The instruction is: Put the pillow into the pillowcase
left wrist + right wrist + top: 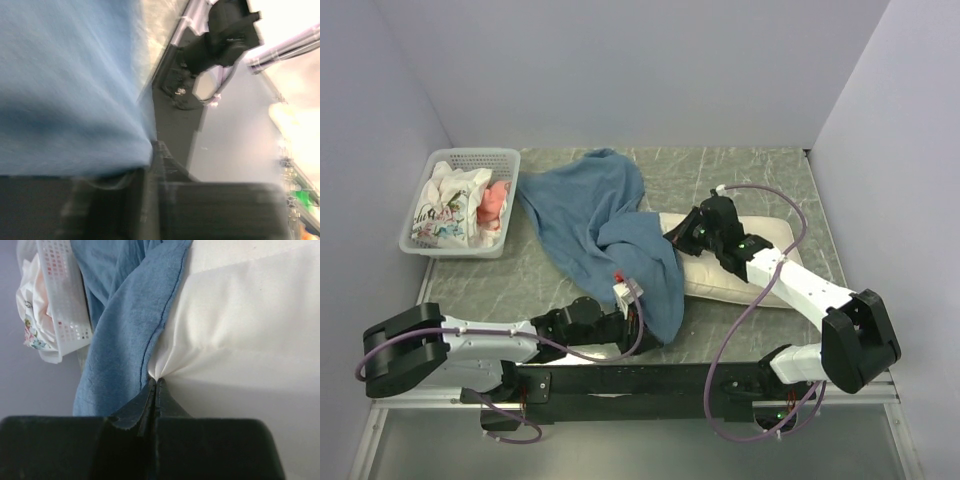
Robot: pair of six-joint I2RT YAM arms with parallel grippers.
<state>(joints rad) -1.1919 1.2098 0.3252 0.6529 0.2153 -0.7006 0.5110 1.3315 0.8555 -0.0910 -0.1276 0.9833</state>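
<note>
The left arm [490, 345] lay low and nearly flat, its forearm stretched out to the right from its base. The left pincer [628, 292] was closed, with a fold of the pillowcase [590, 215] caught at its tips. The right arm [800, 285] bent sharply at the elbow on the right and reached back to the left and downward. The right pincer [156, 382] had its jaws pressed tight together, nipping the cloth of the pillow [240, 315].

No text, label, brand, number or sign can be read in any view; the white printed cloth [442, 213] in the basket [483, 153], upper left of the overhead view, bears dark marks too small to make out.
</note>
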